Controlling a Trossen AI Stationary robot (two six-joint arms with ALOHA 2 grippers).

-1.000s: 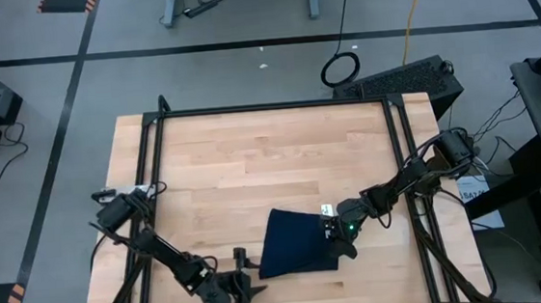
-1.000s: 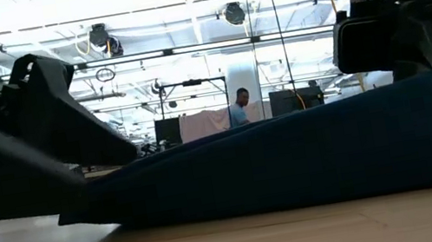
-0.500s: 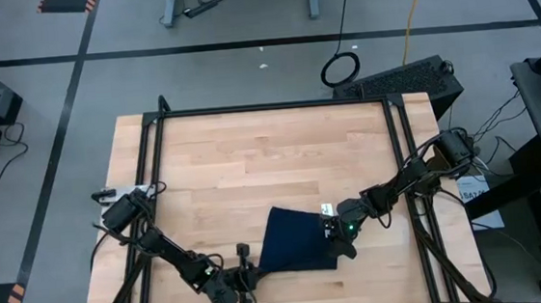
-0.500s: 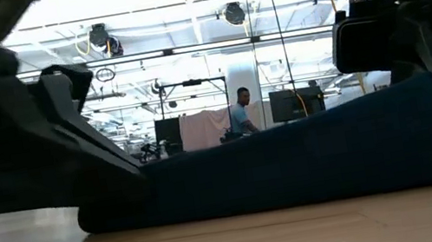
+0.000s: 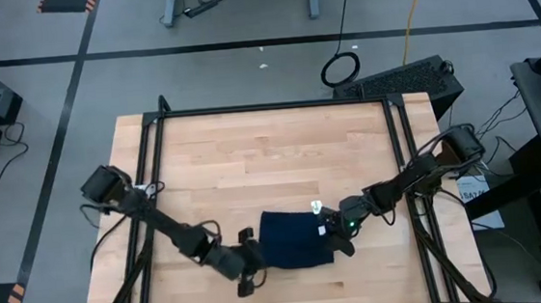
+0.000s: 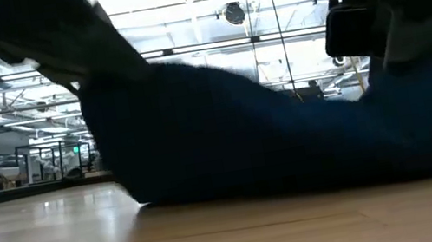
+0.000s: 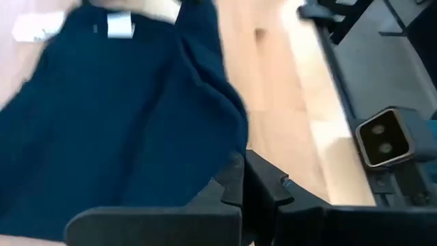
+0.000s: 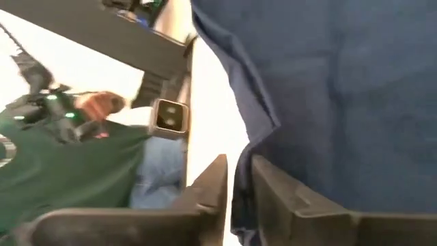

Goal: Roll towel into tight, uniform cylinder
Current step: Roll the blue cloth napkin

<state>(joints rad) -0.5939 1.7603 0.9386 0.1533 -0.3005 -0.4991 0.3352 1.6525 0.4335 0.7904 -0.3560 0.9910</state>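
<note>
The dark navy towel point(image 5: 297, 238) lies near the table's front edge, its small white tag point(image 5: 316, 207) at the far edge. My left gripper point(image 5: 255, 256) is shut on its left end, which stands raised above the wood point(image 6: 138, 125) as does the right end. My right gripper point(image 5: 333, 236) is at the towel's right end, with cloth between its nearly closed fingers point(image 8: 240, 195). My left gripper pinches the towel's left edge point(image 7: 229, 160) between its two fingers, coming from the table's left and slanting down. That end is lifted off the wood and bulges up. My right gripper has the towel's right edge point(image 8: 240, 171) between its fingers, coming from the right and slanting down; this end is also held above the table.
A black metal frame point(image 5: 272, 107) runs around the wooden tabletop, whose far half point(image 5: 271, 161) is bare wood. A person in a green top point(image 8: 75, 164) shows beyond the table in the right wrist view.
My left gripper has taken hold of the towel's left edge, then risen with it. That end is lifted and bunched toward the right, so the towel looks shorter. The right end has stayed put.
</note>
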